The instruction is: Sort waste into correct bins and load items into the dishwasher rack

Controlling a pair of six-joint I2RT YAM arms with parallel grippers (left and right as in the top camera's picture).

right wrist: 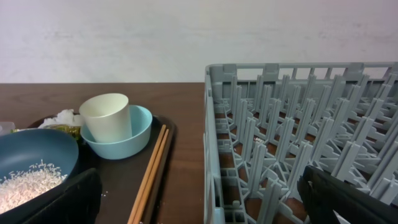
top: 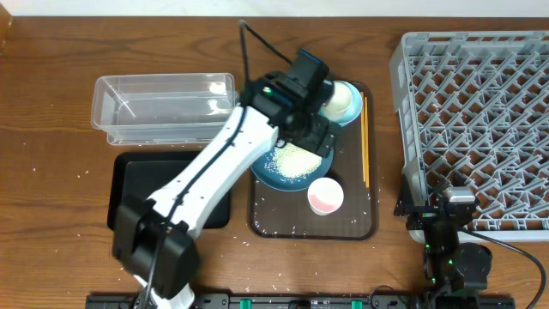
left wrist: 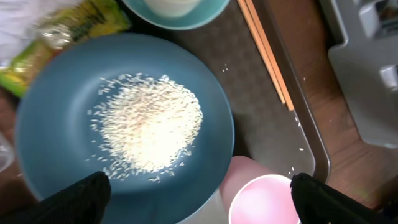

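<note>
Soft, even light over the whole table (top: 51, 215) from above, shadows faint and short, mild glare on the clear tub (top: 163, 107). Left wrist view runs soft: snack wrapper (left wrist: 59, 37) smeared at the left, pink cup (left wrist: 264, 200) blurred up close, rice (left wrist: 149, 130) sharper. Right wrist view is crisp, rack (right wrist: 298, 67) clear, pale wall (right wrist: 186, 37) behind bright.

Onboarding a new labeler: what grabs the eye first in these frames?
The big grey dishwasher rack takes up the right side of the table. At centre, the white left arm hangs over a dark-blue bowl that holds a pile of white rice. The bowl sits on the brown tray, with a pink cup near its rim.
</note>
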